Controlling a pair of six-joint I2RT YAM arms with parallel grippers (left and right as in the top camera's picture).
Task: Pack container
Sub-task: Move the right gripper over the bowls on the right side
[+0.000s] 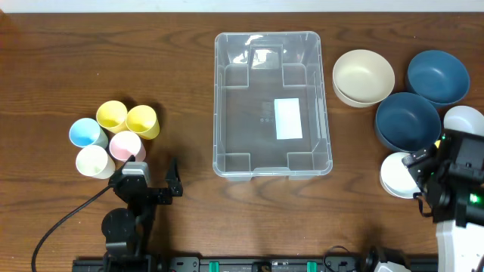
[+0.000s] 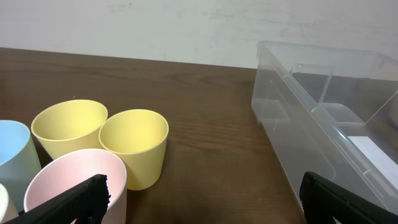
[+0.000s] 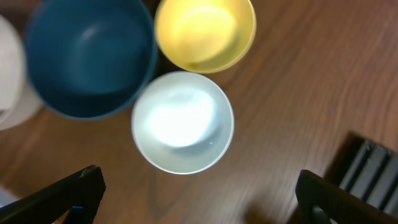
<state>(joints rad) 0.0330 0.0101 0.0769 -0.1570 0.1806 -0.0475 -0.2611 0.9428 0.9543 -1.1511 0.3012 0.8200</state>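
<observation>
**Overhead view.** Clear plastic container [image 1: 219,113] at the centre of the wooden desk [image 1: 181,60], upright, open side up, white label [image 1: 288,119] lying on its stepped base.

Left of the container and well apart from it, five cups in a tight cluster: first yellow cup [image 1: 112,115], second yellow cup [image 1: 143,121] just beside it, blue cup [image 1: 87,133], pink cup [image 1: 125,143], cream cup [image 1: 94,161].

Right of the container, bowls: cream bowl [image 1: 363,75] nearest the container, far dark blue bowl [image 1: 437,75], near dark blue bowl [image 1: 407,121], white bowl [image 1: 463,119] at the frame edge, small white bowl [image 1: 393,175] partly under the right arm.

Left gripper [image 1: 147,181] on the near side of the cup cluster, close to the pink cup — jaws wide apart. Right gripper [image 1: 420,181] above the small white bowl, jaws likewise wide apart.

**Left wrist view.** Left gripper [image 2: 205,193] well above the desk, jaw tips at the two lower corners; pink cup [image 2: 74,180] just beside the left tip, both yellow cups [image 2: 68,127] [image 2: 134,146] behind it, container [image 2: 323,124] to the right.

**Right wrist view.** Right gripper [image 3: 199,186] facing down, jaws spread — small white bowl [image 3: 182,121] between and beyond the tips, near dark blue bowl [image 3: 87,56] and a yellow bowl [image 3: 205,31] just beside it.
</observation>
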